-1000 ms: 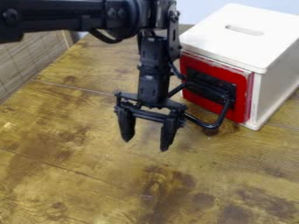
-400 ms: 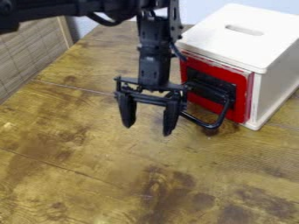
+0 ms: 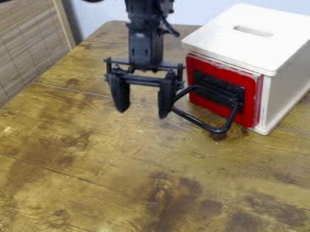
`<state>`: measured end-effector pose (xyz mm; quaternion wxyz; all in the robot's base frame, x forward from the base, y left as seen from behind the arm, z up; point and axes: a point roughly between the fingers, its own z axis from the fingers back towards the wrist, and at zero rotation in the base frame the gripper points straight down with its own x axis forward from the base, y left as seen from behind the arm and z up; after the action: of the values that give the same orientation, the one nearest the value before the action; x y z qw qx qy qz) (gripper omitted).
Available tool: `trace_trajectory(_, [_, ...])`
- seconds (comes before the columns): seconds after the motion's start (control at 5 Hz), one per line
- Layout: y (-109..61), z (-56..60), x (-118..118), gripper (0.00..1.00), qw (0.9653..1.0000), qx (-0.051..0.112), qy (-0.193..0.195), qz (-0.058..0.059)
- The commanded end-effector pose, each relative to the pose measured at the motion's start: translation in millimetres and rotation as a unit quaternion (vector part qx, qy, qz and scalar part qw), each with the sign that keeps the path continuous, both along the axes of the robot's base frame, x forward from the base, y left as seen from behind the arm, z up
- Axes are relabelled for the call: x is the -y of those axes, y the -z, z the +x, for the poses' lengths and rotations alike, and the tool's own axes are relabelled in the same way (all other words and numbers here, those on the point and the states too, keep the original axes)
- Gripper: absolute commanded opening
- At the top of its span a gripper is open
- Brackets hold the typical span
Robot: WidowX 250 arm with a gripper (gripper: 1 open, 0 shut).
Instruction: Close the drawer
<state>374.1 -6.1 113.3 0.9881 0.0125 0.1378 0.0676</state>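
No readable text
No letters, brands, numbers or signs can be made out anywhere in the view.

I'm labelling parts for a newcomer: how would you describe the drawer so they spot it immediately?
Find the white cabinet with a slot on top. On its side facing the claw sits the drawer, its flat red front standing out against the white around it.
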Motion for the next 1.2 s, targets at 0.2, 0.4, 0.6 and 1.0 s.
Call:
trace_trajectory(0.2, [-65.0,-3.0,-3,1.00,0.9959,0.089,0.006,-0.014])
trace_trajectory(0.4, [-57.0,-7.4,5,1.00,0.9954,0.094,-0.004,-0.013])
trace_trajectory(0.6, [-61.7,-14.5,13,1.00,0.9944,0.104,-0.012,-0.013])
trace_trajectory(1.0, [-54.7,-15.0,20,1.00,0.9933,0.115,-0.005,-0.011])
